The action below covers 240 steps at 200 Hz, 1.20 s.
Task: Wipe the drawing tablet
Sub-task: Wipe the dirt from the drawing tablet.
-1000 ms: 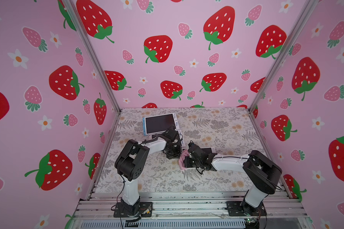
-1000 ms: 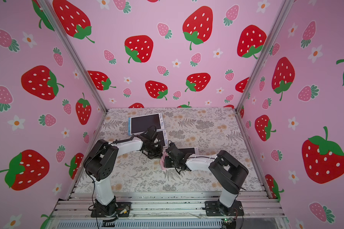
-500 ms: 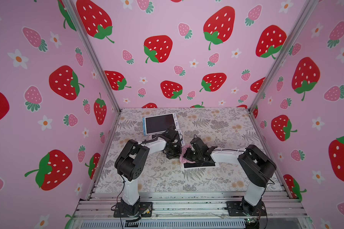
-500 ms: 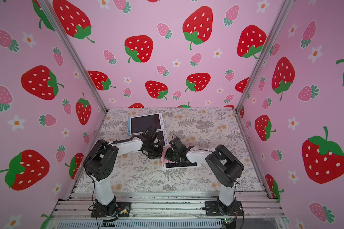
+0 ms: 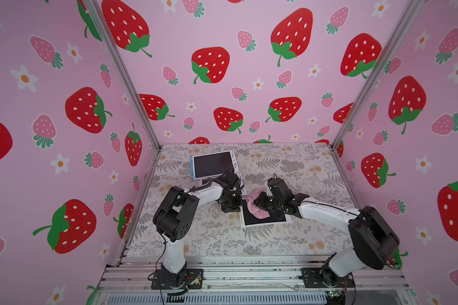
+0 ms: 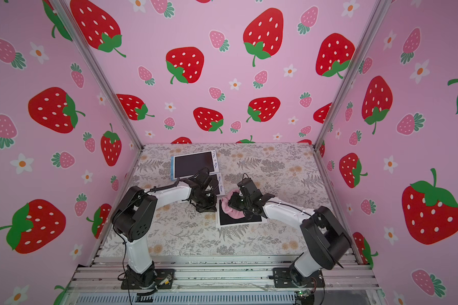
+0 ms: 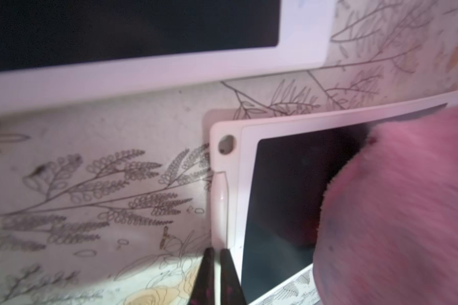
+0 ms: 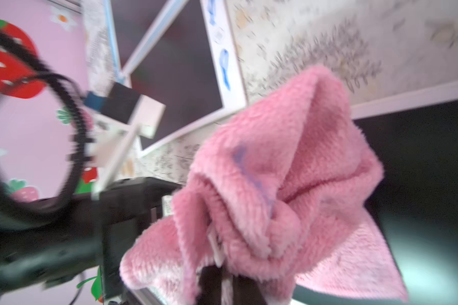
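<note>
Pink cloth (image 5: 257, 209), clamped in right pincer (image 8: 224, 274), swept across drawing tablet (image 5: 251, 221); left pincer (image 7: 216, 274) closed, unmoved.

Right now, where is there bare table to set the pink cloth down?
Bare: the front strip of floral-print table between the white-framed black tablet and the aluminium rail; also the back right corner. Crowded: centre, where fluffy pink cloth, left gripper, right gripper, a blue-edged tablet and a third tablet meet.
</note>
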Each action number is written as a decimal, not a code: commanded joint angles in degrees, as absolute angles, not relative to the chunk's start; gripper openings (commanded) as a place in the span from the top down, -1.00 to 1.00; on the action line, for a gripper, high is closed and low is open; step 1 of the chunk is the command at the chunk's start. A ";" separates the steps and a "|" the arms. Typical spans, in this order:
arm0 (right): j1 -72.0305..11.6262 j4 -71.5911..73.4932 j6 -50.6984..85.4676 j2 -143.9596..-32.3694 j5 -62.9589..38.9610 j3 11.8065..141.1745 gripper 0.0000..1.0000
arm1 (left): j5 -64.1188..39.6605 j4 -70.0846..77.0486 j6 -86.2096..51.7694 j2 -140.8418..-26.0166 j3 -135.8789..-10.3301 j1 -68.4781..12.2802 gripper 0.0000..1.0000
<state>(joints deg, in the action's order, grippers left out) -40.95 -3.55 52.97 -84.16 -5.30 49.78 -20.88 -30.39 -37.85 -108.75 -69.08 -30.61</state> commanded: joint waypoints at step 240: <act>-57.17 10.54 35.51 -106.65 13.14 53.50 1.00 | -22.26 -36.51 -38.03 -119.08 -78.66 -29.00 0.85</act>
<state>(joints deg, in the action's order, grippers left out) -56.64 10.39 34.13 -104.12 17.50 52.31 -22.02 -35.44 -37.30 -116.53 -79.29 -29.17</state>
